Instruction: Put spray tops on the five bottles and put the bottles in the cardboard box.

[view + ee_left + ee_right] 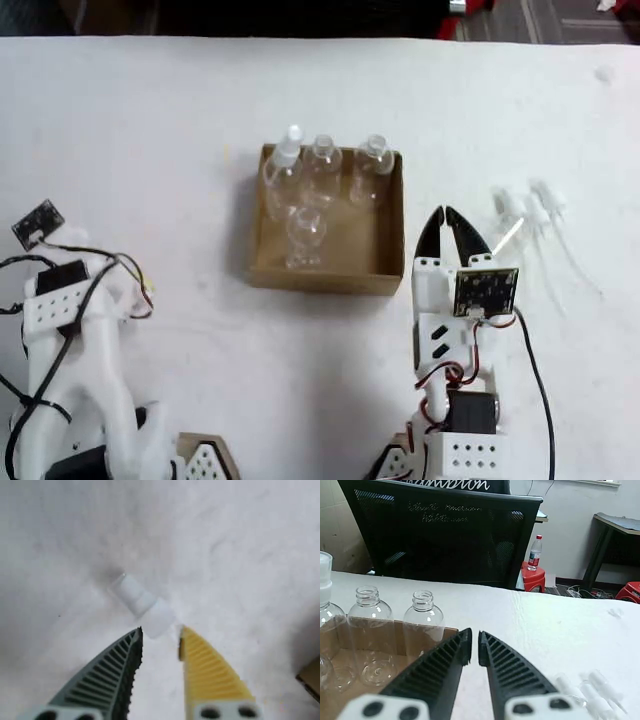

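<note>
The cardboard box (390,225) lies at mid-table and holds several clear bottles. One bottle (283,172) wears a white spray top; two open-necked bottles (322,165) (372,170) stand beside it and another (305,238) stands nearer. My right gripper (446,213) (474,639) sits just right of the box, black fingers nearly shut on nothing. Loose spray tops (525,208) (590,690) lie on the table to its right. My left gripper (160,631) is open just above the table, its tips on either side of the end of a white spray top (142,602).
The left arm (65,330) sits at the table's near left corner. White cloth (150,130) covers the table. A black mesh chair (445,535) stands behind the far edge, with a small bottle on a red stool.
</note>
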Action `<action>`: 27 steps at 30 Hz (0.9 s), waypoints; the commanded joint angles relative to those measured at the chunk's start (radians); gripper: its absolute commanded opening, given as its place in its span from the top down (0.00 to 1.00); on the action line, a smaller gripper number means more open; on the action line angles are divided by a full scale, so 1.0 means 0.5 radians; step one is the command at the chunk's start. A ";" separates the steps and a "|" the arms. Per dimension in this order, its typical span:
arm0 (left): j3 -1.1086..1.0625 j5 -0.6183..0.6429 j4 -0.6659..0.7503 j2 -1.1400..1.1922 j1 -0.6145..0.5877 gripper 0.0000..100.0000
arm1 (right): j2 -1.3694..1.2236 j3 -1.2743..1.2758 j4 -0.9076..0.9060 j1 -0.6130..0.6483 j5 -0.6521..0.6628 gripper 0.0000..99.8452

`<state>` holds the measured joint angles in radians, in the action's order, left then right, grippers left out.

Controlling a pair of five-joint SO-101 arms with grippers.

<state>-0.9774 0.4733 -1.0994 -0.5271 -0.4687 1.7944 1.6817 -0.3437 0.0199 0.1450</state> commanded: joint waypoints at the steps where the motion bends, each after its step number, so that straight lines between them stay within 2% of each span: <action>1: 0.018 0.034 0.046 -0.005 -0.020 0.93 | 0.011 0.015 0.008 0.014 0.021 0.98; 7: 0.006 0.034 -0.037 -0.005 -0.023 0.63 | 0.011 0.015 -0.041 0.109 0.021 0.98; 9: 0.018 0.037 -0.101 -0.005 -0.057 0.57 | 0.011 0.015 -0.048 0.115 0.021 0.98; 12: 0.012 0.028 -0.049 -0.005 -0.152 0.57 | 0.011 0.015 -0.051 0.118 0.021 0.98; 18: 0.009 -0.129 0.003 -0.002 -0.324 0.65 | 0.011 0.015 -0.054 0.118 0.021 0.98; 22: -0.025 -0.123 0.043 -0.002 -0.321 0.67 | 0.011 0.015 -0.054 0.118 0.021 0.98; 27: -0.184 -0.025 0.344 -0.002 -0.235 0.67 | 0.011 0.015 -0.054 0.118 0.021 0.98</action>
<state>-1.0342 0.4242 -1.0319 -0.5271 -0.6160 1.7944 1.6817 -0.3682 0.0783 0.1450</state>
